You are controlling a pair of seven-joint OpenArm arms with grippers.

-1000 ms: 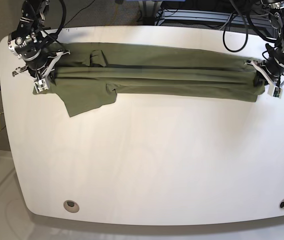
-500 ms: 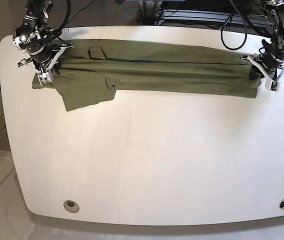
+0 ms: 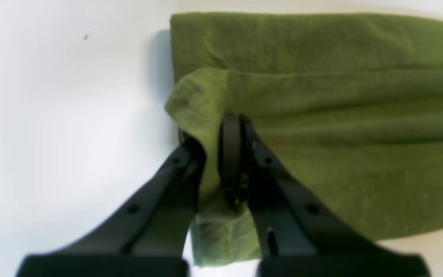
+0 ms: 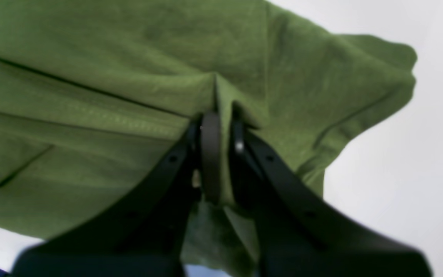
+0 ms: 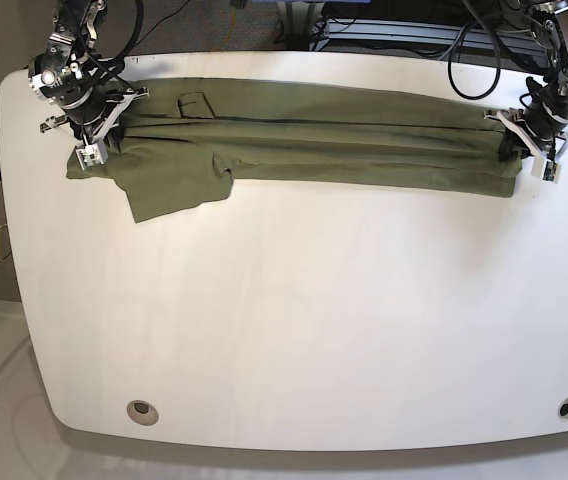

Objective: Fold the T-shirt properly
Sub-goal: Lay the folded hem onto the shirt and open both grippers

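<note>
The T-shirt stretches lengthwise across the white tabletop's far edge, each end pinched by a closed pincer: left pincer, right pincer.

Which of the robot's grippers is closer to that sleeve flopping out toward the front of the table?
The right gripper. It pinches the T-shirt at the end just above the sleeve. The left gripper holds the far opposite end.

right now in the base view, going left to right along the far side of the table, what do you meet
right gripper pinching the T-shirt end → sleeve flap → T-shirt long folded band → left gripper pinching the other end
</note>
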